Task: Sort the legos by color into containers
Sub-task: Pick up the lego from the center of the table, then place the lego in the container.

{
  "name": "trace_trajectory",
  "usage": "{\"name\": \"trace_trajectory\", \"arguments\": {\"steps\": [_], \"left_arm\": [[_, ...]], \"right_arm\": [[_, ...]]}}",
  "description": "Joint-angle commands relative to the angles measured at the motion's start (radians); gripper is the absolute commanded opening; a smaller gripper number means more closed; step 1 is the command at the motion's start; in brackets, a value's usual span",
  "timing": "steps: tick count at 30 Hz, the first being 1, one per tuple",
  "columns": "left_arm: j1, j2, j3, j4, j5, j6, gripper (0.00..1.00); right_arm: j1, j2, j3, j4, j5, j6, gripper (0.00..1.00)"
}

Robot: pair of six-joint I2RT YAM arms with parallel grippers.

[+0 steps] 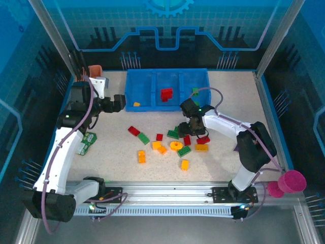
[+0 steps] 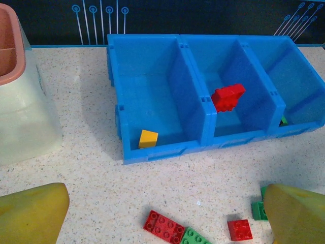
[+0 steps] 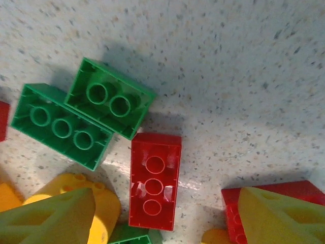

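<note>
Pincer [image 3: 165, 198], right: wide open over red brick [image 3: 154, 173]

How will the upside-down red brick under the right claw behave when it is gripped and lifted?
The red brick looks like rigid moulded plastic, so it should keep its shape in the right claw. It lies flat, hollow side up, so rolling is unlikely. Its glossy walls may slip a little, and the green brick at its corner could get nudged.

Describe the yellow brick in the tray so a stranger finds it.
The blue tray sits far across the table; take its left compartment. The yellow brick lies alone at its near wall; the middle compartment holds a red brick.
</note>
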Motion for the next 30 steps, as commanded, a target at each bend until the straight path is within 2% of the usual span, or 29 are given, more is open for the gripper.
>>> {"name": "trace_trajectory", "arguments": {"steps": [1,7,12,17,23,30], "left_arm": [[-0.005,0.009,0.005,0.011,0.019,-0.006,1.00],[-0.005,0.014,0.005,0.006,0.015,-0.003,0.99],[-0.005,0.018,0.005,0.006,0.014,-0.003,0.99],[-0.005,0.020,0.005,0.006,0.012,-0.002,0.99],[-0.005,0.021,0.007,0.005,0.009,0.001,1.00],[-0.004,0.021,-0.001,0.014,0.000,0.004,0.99]], "right_arm": [[0.013,0.044,-0.011,0.026,-0.026,0.034,0.75],[0.025,0.122,-0.017,0.053,-0.014,0.030,0.72],[0.029,0.147,-0.028,0.042,-0.001,0.024,0.51],[0.018,0.114,0.006,-0.006,0.028,-0.019,0.36],[-0.037,0.078,0.234,-0.106,0.067,-0.132,0.33],[-0.091,0.256,0.594,-0.086,0.023,-0.289,0.33]]}}
